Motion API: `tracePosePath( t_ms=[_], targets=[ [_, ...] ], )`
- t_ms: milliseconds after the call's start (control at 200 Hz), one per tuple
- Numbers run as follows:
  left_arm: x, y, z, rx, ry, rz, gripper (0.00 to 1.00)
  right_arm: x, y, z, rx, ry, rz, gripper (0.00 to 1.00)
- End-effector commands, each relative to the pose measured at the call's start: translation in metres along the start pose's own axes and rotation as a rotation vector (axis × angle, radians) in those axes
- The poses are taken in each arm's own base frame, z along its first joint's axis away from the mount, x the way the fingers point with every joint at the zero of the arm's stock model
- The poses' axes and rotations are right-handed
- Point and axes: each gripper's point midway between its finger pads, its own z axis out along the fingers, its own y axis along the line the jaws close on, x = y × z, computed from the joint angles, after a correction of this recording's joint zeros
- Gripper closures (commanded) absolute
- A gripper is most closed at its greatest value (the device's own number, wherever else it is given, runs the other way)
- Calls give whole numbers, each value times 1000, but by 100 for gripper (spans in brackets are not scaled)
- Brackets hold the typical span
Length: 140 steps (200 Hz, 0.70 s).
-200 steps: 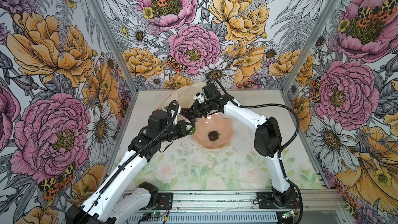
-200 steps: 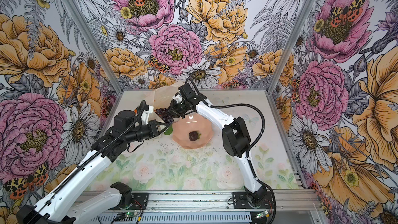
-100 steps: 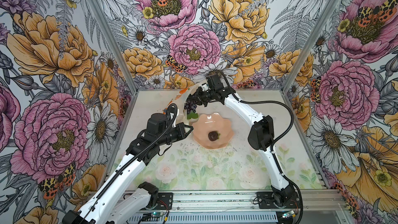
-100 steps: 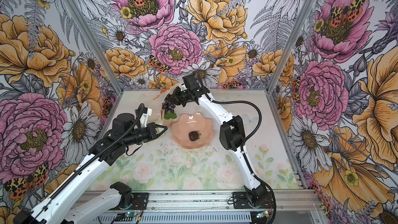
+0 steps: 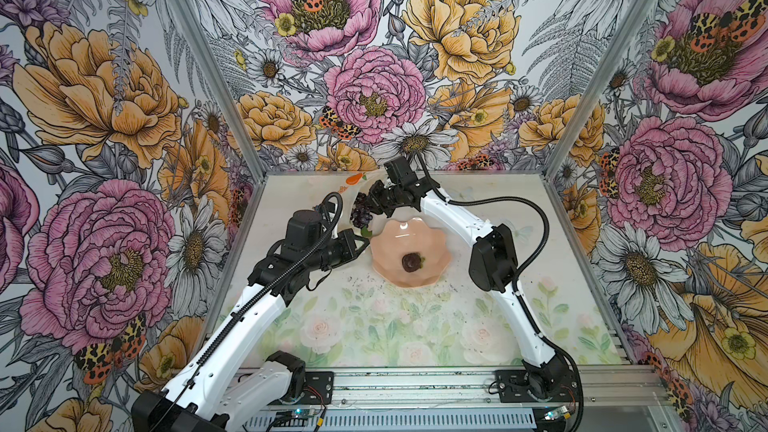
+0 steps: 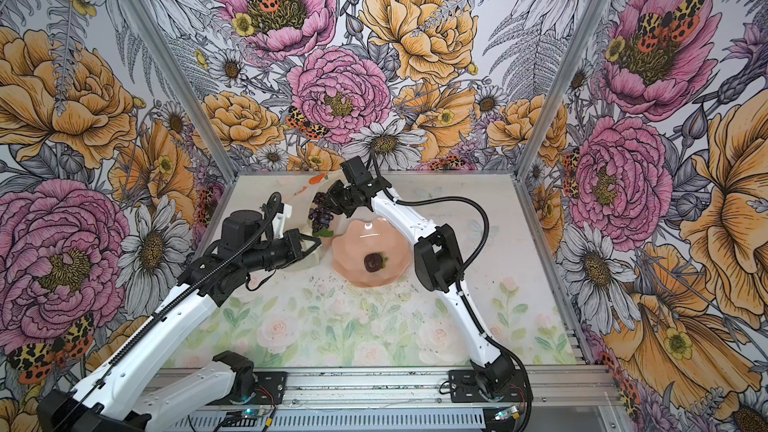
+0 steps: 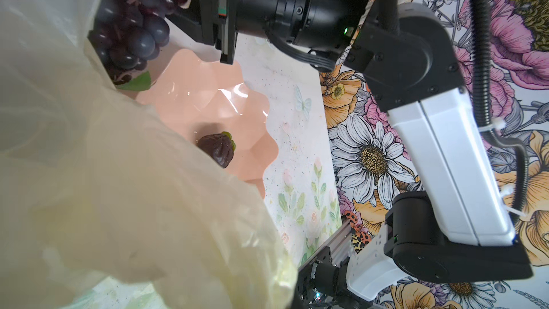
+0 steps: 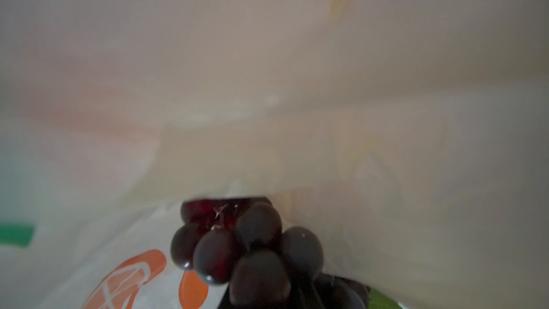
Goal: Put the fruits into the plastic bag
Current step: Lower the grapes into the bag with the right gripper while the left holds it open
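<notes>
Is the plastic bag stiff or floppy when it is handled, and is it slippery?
Probably floppy: the bag is thin and translucent, and it hangs in soft, crinkled folds. It is likely very light, so a push would crumple it rather than slide it. Its glossy film may slip in a weak grip.

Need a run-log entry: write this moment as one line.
left gripper: shut on plastic bag | right gripper: opening around grape bunch at bag mouth | pink bowl: one dark fruit
</notes>
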Motion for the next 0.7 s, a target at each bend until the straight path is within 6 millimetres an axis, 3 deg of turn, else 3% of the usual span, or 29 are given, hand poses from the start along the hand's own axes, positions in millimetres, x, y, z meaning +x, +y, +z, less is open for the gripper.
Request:
tracePosePath(
  t_ms=[0, 285, 695],
  targets=[
    [-13, -10, -6, 11, -39, 41, 100, -7, 37, -35, -75, -82, -28, 80],
    [-9, -7, -14, 7, -61, 44, 100, -8, 29, -33, -58, -80, -13, 80],
    [-7, 5, -22, -20, -98, 17, 100, -1, 61, -53, -123, -91, -61, 80]
  ],
)
